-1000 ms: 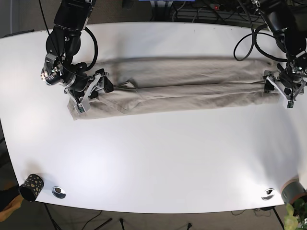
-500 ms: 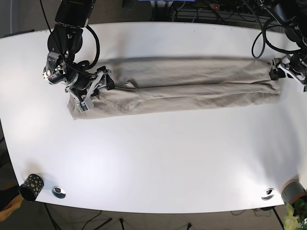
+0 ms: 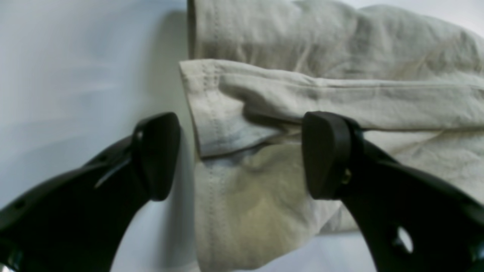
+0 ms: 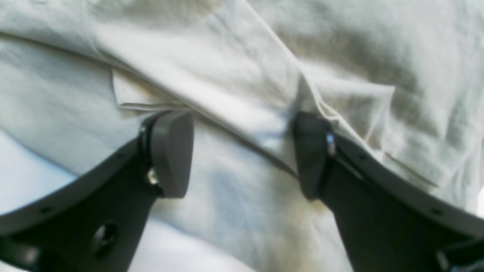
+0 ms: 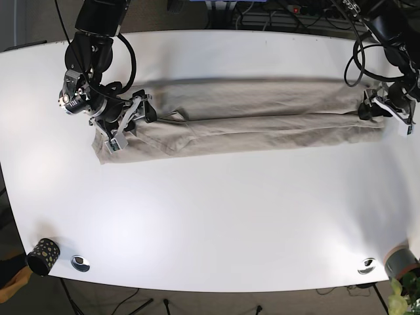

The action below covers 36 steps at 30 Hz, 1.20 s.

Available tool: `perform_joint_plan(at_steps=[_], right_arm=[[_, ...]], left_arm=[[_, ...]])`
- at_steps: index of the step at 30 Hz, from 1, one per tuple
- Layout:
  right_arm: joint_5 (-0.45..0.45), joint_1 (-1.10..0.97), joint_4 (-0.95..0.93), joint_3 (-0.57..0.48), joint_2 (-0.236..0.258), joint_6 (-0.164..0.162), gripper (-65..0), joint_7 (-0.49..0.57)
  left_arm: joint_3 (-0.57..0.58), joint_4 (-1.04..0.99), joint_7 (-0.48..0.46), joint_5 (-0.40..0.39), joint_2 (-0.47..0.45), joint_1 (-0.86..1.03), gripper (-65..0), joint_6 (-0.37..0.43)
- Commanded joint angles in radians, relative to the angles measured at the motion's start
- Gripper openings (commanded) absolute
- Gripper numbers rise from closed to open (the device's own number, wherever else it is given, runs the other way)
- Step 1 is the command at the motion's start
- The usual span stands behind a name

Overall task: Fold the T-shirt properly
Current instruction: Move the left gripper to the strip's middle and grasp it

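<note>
Two claws wide | T-shirt (image 5: 243, 117) long axis spans tabletop (image 5: 216, 216) | left claw (image 3: 242, 155) straddles hem end | right claw (image 4: 242, 151) over opposite end

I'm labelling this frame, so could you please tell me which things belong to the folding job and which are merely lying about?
Part of the job:
T-shirt
left tool
right tool

Just lying about:
spotted cup
two metal discs
</note>
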Motion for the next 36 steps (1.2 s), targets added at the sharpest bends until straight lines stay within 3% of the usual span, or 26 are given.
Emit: perform_joint_plan(at_steps=[1, 4, 8, 9, 15, 23, 33, 36], right_arm=[[0.002, 0.006, 0.014, 0.004, 0.008, -0.001, -25.5, 0.0], [0.002, 0.006, 0.012, 0.006, 0.008, -0.001, -25.5, 0.001], [0.002, 0.006, 0.012, 0.006, 0.008, -0.001, -25.5, 0.003], [0.002, 0.006, 0.012, 0.006, 0.008, -0.001, -25.5, 0.003], [0.001, 0.006, 0.011, 0.006, -0.009, -0.001, -25.7, 0.003], [0.002, 0.006, 0.011, 0.004, -0.012, -0.001, -25.7, 0.003], [0.002, 0.011, 0.011, 0.004, -0.012, -0.001, -25.7, 0.003], [0.002, 0.011, 0.011, 0.006, -0.012, -0.001, -25.7, 0.003]], left_arm=[[0.002, 0.005, 0.03, 0.011, 0.001, 0.0, -18.6, -0.001], [0.002, 0.005, 0.03, 0.011, 0.002, 0.0, -27.6, -0.001], [0.002, 0.003, 0.028, 0.017, 0.002, 0.0, -63.3, -0.001], [0.002, 0.006, 0.028, 0.017, 0.002, 0.0, -65.0, -0.001], [0.021, 0.181, 0.019, 0.02, 0.008, 0.029, -63.2, -0.001], [0.228, 0.601, 0.02, 0.103, 0.054, 0.128, -63.3, -0.001], [0.44, 0.657, 0.025, 0.106, 0.18, 0.135, -63.2, -0.001], [0.496, 0.654, 0.025, 0.105, 0.218, 0.129, -63.1, 0.056]])
